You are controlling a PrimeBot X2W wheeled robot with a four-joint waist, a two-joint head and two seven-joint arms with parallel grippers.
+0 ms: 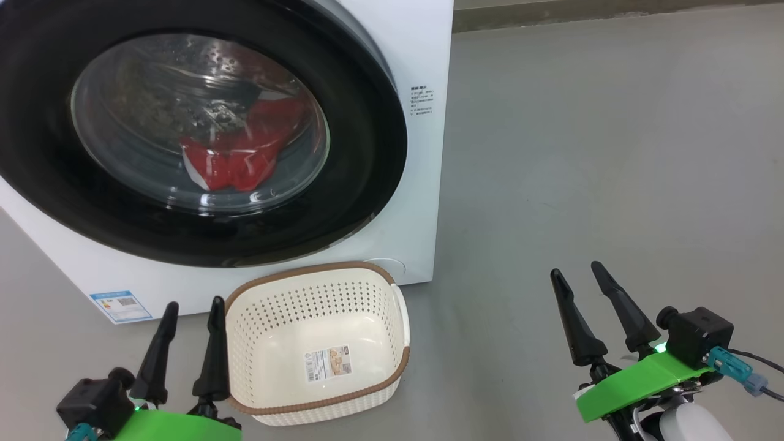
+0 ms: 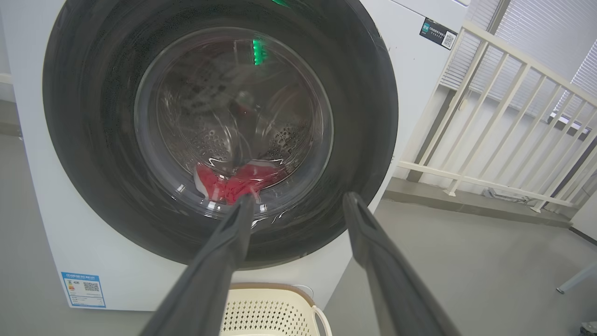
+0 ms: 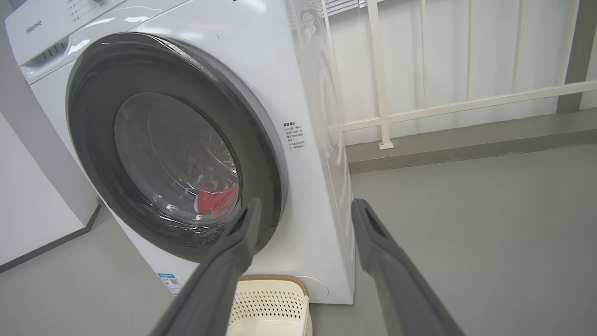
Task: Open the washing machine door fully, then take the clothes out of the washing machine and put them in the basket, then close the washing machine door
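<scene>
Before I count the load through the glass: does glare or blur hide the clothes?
Head view: washing machine door glare-streaked, clothes clearly red. Left wrist view: green reflection above, clothes slightly blurred. Right wrist view: hazy glare, clothes a small red patch.

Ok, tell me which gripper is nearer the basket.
Left. The left gripper sits right beside the basket, at its left rim; the right gripper is far off to the basket's right.
</scene>
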